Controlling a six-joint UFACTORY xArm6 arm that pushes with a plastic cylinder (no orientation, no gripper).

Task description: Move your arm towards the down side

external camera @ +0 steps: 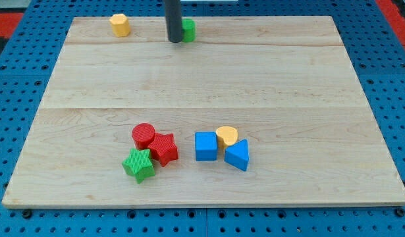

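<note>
My tip (174,40) rests on the board near the view's top, at the end of a dark rod. It stands just left of a green block (188,29), which the rod partly hides. A yellow hexagonal block (120,25) sits further left along the top edge. Near the view's bottom lie two clusters, far from the tip. One holds a red cylinder (143,135), a red star (164,149) and a green star (139,164). The other holds a blue cube (205,146), a yellow heart-like block (226,136) and a blue triangle (237,155).
The wooden board (209,85) lies on a blue pegboard surface (393,85). Red material (394,9) shows at the view's top right corner.
</note>
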